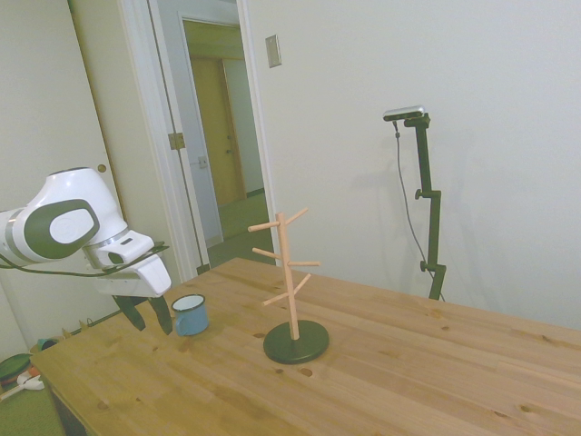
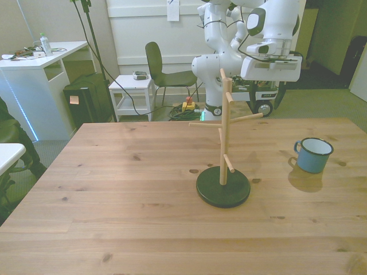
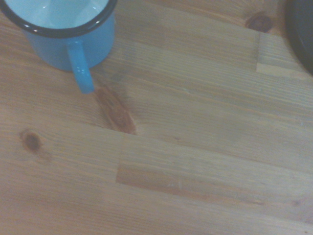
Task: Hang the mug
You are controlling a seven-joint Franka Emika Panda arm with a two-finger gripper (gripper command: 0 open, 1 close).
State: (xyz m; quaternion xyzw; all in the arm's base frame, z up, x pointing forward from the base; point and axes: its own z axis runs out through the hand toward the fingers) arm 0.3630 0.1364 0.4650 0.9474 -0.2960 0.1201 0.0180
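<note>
Wrist view: mug (image 3: pixel 68 34) cut off at rim, soft focus; stand base (image 3: pixel 301 34) only dark sliver at edge. Front view — gripper fingers visible (right of peg stand (image 2: pixel 223 137)).

light-blue mug (image 2: pixel 313 154), dark-rimmed, pale inside

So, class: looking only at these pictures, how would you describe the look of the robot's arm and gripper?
The arm has glossy white rounded shells with dark grey oval joint caps. A thin black cable loops beside its wrist. The gripper is a white block carrying two dark, tapering fingers. No lettering is legible.
</note>
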